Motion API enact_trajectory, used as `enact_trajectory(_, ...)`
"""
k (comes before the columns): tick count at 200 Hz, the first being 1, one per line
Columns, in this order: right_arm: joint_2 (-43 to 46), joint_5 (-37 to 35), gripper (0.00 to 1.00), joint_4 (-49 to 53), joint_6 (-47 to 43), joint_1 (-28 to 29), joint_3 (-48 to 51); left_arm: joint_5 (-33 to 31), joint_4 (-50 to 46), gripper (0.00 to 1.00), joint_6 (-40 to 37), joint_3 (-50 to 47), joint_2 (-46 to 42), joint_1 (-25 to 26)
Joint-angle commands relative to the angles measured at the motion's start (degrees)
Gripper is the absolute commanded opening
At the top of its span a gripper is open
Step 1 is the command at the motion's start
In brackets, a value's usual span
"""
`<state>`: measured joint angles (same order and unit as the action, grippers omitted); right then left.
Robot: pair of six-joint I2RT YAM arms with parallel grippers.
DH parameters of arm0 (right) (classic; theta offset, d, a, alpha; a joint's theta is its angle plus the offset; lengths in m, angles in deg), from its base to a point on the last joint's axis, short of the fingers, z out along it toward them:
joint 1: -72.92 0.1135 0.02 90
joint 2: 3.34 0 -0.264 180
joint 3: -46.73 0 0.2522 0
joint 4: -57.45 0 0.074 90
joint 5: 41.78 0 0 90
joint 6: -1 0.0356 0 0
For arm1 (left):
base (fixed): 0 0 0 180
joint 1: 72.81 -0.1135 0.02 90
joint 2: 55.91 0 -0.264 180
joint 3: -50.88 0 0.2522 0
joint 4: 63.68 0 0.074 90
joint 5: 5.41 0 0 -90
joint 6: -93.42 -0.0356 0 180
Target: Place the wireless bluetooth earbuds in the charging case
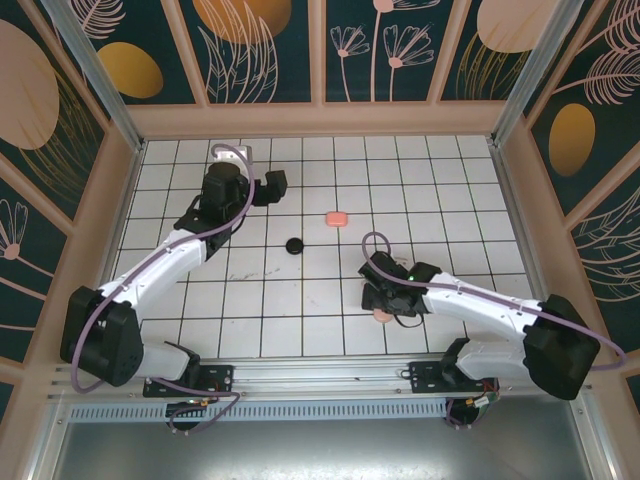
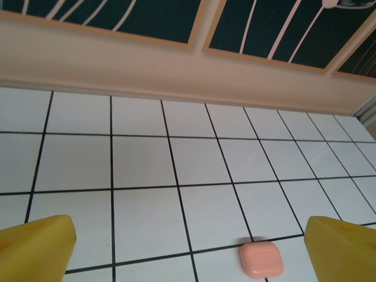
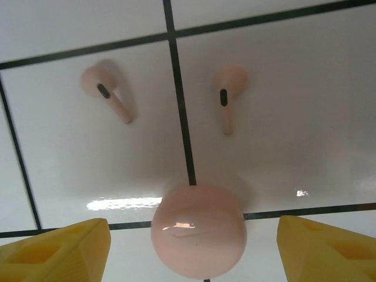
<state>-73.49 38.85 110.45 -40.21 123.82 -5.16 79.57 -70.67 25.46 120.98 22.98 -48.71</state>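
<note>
One pink earbud (image 3: pixel 108 94) lies left of a black tile line and a second pink earbud (image 3: pixel 228 97) right of it, apart, on the white worktop (image 3: pixel 294 135). Near their stems sits a rounded pink case (image 3: pixel 198 238), seemingly closed, between the spread fingers of the right claw (image 3: pixel 194 252), neither touching it. The case likely needs steadying and opening first; closing squarely on its sides should spare the buds a knock. The left claw (image 2: pixel 188 249) hangs wide apart near another pink case (image 2: pixel 261 259)

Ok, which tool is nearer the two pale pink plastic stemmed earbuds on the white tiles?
Right. The right tool hangs open over the pale pink earbuds, a rounded pink case between its jaws. The left tool is off near the back wall.
</note>
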Motion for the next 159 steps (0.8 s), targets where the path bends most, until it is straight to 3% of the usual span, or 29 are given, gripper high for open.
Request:
enact_trajectory(1,-2.17,0.66,0.75,-0.35,-0.68,0.43,1.03,-6.84,1.18,0.99,-0.58,-0.96,-1.75,-0.19)
enact_trajectory(26,-3.84,0.93,0.76,-1.73,-1.32,0.44,1.80,-9.05,4.23,0.99,0.05,-4.24,-3.15,-0.32)
enact_trajectory(116,-9.05,1.98,0.74,-4.68,-5.27,0.43,0.70,-6.31,5.38,0.99,5.40,-5.70,-6.33,-0.45)
enact_trajectory(159,-10.53,2.38,0.68,-4.97,-6.43,0.44,0.25,-5.38,4.41,0.99,6.47,-6.33,-7.25,-0.54)
